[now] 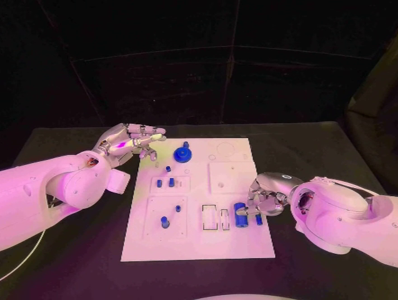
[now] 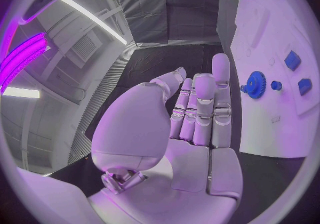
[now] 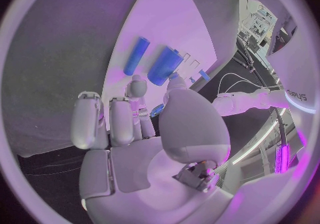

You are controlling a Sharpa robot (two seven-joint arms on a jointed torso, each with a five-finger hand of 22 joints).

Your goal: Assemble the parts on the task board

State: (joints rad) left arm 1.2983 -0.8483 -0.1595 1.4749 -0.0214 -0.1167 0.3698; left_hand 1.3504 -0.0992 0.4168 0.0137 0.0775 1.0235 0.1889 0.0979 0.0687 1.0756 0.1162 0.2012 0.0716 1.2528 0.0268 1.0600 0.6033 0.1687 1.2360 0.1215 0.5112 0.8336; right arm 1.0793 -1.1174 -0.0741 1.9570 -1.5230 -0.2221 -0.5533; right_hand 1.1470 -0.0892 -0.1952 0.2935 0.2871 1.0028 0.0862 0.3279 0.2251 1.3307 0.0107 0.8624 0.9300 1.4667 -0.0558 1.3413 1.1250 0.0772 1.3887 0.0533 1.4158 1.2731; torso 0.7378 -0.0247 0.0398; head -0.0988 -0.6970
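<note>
Showing two hands, one task board

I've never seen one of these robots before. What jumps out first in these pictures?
The white task board in the middle of the black table stands out, dotted with small blue parts. A blue gear sits near its far end, close to the left hand, which hovers at the board's far left corner holding nothing. The right hand is at the board's right edge, fingers by a blue cylinder.

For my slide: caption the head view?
Right hand reaches the blue cylinder on the task board; left hand hovers beside it.
</note>
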